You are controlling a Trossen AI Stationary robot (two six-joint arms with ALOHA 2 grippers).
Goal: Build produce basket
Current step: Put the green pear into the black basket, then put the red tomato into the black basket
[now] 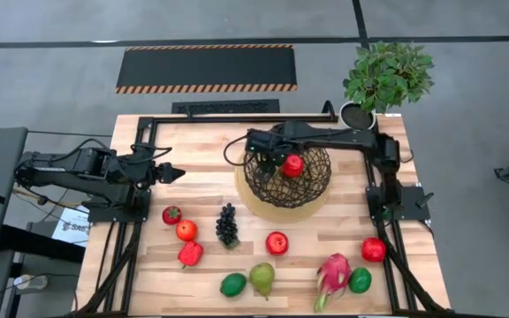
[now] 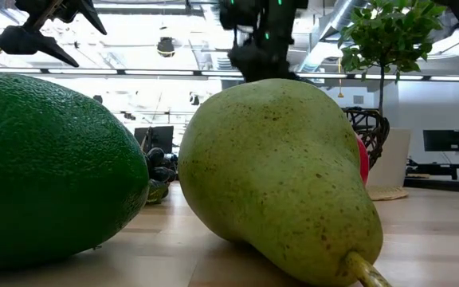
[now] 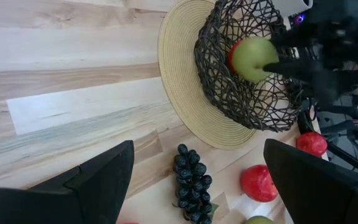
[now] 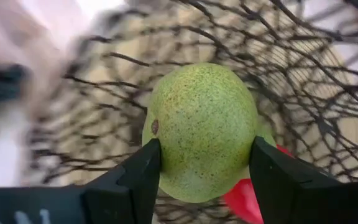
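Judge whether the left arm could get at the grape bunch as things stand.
Probably yes. The left gripper is open and holds nothing, and the grape bunch lies on bare wood on its side of the table, clear of the basket, with nothing between them.

A robotics lab or open tech workspace, not a home — the butcher-block table point(image 1: 281, 265) sits on grey concrete floor point(image 1: 467, 203) with dark tape lines and a black mat with hazard-striped edges point(image 1: 206, 68) just beyond the arms' black frame rails point(image 1: 140, 159). Past the table, low view: exposed ceiling ducts and pipes point(image 2: 337, 16), strip lights, desks w/ monitors point(image 2: 441, 141) — typical office-lab bay. A potted plant point(image 1: 387, 75) at the table corner behind the right arm's base and plastic-looking fruit suggest a staged demo setup.
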